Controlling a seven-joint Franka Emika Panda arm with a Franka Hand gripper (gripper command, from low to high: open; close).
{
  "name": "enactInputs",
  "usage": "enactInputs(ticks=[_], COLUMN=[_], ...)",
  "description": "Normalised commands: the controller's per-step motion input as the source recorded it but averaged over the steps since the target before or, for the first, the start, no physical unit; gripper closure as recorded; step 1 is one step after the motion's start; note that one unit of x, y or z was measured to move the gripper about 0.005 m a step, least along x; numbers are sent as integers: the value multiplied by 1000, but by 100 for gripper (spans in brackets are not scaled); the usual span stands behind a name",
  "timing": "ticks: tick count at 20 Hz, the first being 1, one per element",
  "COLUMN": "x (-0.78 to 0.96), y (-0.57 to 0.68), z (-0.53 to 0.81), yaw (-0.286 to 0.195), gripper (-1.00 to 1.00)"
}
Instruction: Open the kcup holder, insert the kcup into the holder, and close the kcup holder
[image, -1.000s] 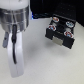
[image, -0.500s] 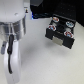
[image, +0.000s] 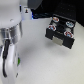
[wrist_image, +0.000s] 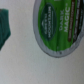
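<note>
The kcup holder (image: 61, 30) is a black box at the exterior view's upper right. Its tray is slid out and shows round slots holding pods with reddish and dark tops (image: 55, 21). The kcup's green-and-white top (wrist_image: 59, 25) fills much of the wrist view, very close to the camera on the white table. My white arm (image: 12, 42) reaches down at the exterior view's left, well apart from the holder. A small green spot (image: 18, 61) shows beside its lower end. My fingers do not show clearly in either view, so their state is unclear.
A dark green shape (wrist_image: 5, 27) sits at the edge of the wrist view, beside the kcup. A blue light (image: 31, 17) and dark equipment stand behind the arm. White table surface (image: 50, 62) lies between the arm and the holder.
The arm has moved down and to the left, and the green spot has come into view beside it. The holder's tray stays slid out.
</note>
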Motion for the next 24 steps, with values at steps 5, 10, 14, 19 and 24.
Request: enactInputs(ticks=[5,10,14,19,24], x=[22,-145,-115,44,51], y=[7,153,-18,-159,-247], z=[-27,-124,-78,-107,-107], yaw=[-40,2,-25,-95,-107], gripper=[-100,-100,-100,-100,-100])
